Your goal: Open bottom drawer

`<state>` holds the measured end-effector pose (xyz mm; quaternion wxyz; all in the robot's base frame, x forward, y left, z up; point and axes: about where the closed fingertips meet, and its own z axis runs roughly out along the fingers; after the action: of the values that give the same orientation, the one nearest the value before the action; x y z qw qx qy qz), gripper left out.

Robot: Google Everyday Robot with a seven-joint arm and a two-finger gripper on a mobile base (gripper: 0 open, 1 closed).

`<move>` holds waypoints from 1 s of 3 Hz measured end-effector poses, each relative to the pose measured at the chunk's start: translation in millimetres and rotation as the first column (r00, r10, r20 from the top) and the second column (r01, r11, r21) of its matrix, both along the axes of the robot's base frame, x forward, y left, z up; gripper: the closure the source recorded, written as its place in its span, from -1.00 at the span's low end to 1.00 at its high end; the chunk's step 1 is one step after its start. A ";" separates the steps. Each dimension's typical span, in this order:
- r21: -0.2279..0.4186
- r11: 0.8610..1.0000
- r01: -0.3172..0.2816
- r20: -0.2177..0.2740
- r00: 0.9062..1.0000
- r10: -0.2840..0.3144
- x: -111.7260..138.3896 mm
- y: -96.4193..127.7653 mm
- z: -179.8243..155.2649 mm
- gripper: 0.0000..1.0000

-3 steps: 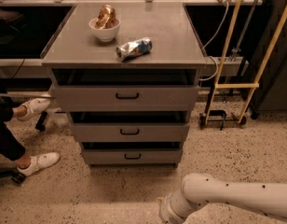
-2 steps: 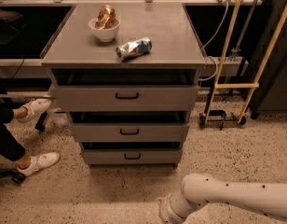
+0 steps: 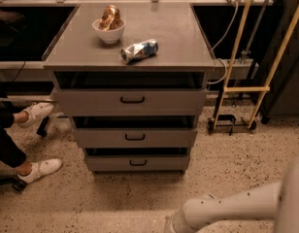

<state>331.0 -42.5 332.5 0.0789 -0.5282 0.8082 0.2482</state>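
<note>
The bottom drawer (image 3: pixel 110 163) is the lowest front of the grey cabinet (image 3: pixel 200 101), with a black loop handle (image 3: pixel 138 162) at its centre and a dark gap above it. The tool (image 3: pixel 170 225) on the white arm (image 3: pixel 227 208) is low before the cabinet, well apart from the drawer. I cannot tell whether it is spread or pressed together.

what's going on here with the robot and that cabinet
A robot's white arm reaches in low at the bottom right, in front of a grey three-drawer cabinet. Its gripper is out of view below the picture's edge. Nothing touches the bottom drawer, whose black handle is free. A bowl and a crumpled silver item sit on top.
</note>
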 end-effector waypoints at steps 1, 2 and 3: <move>-0.019 0.998 0.068 0.051 0.996 -0.066 31.5 2.8 -49.0 -1.00; 0.117 0.957 0.264 0.038 0.962 -0.270 80.5 38.7 -83.8 -1.00; 0.285 0.876 0.389 -0.043 0.918 -0.394 104.4 65.5 -93.5 -1.00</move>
<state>435.4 23.0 239.1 0.2103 -0.3386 0.8527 0.3377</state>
